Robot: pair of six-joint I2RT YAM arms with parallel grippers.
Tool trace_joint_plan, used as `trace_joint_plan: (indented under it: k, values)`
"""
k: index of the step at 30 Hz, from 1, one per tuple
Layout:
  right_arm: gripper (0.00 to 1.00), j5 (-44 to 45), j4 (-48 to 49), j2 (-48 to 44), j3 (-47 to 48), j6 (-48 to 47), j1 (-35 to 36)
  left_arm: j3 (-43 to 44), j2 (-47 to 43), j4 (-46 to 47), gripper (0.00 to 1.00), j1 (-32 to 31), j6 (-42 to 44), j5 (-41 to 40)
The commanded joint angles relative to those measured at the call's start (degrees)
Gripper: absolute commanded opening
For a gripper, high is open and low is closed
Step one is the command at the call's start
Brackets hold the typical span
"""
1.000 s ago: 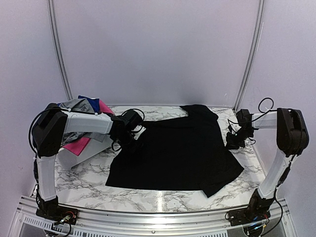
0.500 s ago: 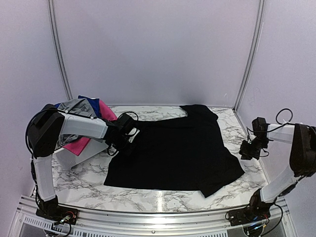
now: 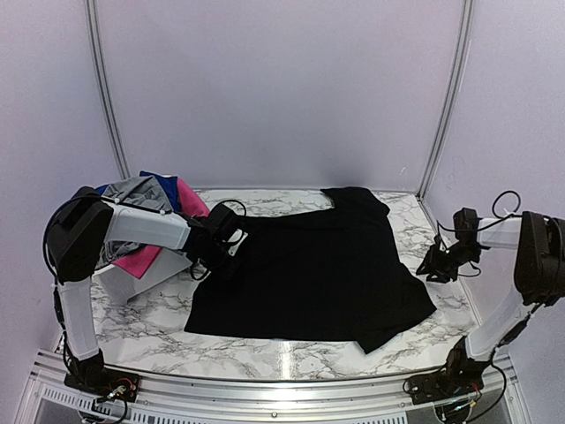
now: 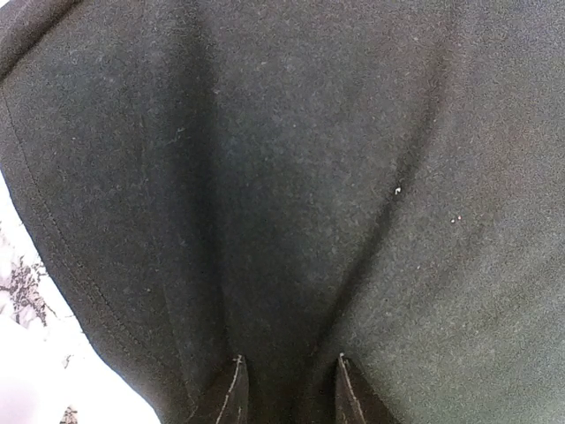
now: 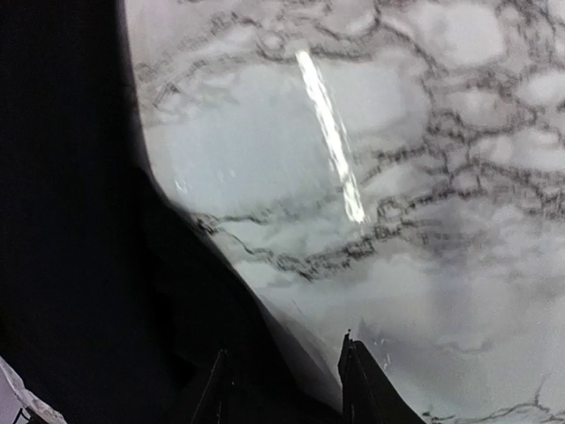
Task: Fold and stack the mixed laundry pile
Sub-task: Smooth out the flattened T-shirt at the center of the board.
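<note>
A black garment (image 3: 318, 269) lies spread flat on the marble table (image 3: 159, 318). My left gripper (image 3: 216, 258) rests on its left edge. In the left wrist view black cloth (image 4: 291, 177) fills the frame, and creases run down into the narrow gap of the left gripper (image 4: 290, 380), which is part open around a gathered fold. My right gripper (image 3: 431, 268) sits at the garment's right edge. It is open (image 5: 287, 380), with one finger over the black cloth (image 5: 79, 265) and the other over bare marble. The rest of the mixed laundry pile, grey (image 3: 132, 190), blue (image 3: 163, 187) and pink (image 3: 141, 258), sits at the back left.
A white basket (image 3: 146, 278) holds the other garments at the table's left, close behind my left arm. The aluminium rail (image 3: 282, 389) runs along the near edge. Bare marble (image 5: 397, 177) shows to the right of the black garment.
My right gripper swung out to the right, moved along the garment's edge and opened. My left gripper narrowed onto the cloth and drew slightly left; the garment's left edge shifted with it.
</note>
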Motion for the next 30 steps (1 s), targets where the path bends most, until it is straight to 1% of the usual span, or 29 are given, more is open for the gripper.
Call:
trace_joint_plan:
  k: [1, 10, 19, 21, 30]
  values:
    - [0.37, -2.1, 0.7, 3.3, 6.7, -6.1, 1.3, -0.4, 2.9, -7.9, 0.36, 1.1, -0.6, -1.0]
    - [0.32, 2.3, -1.1, 9.9, 14.1, -9.5, 6.7, 1.0, 4.3, -8.2, 0.36, 1.5, -0.6, -0.5]
    - [0.3, 8.3, -1.9, 14.8, 14.9, -10.8, 10.2, 1.5, 4.7, -8.4, 0.36, 2.0, -0.4, -0.2]
    - [0.3, 9.2, -1.8, 15.7, 15.0, -11.0, 11.1, 1.5, 4.8, -8.4, 0.36, 2.1, -0.4, -0.1]
    - [0.35, 13.4, -3.2, 16.1, 17.2, -11.4, 15.3, 1.8, 5.4, -8.4, 0.36, 2.7, 0.1, 0.3]
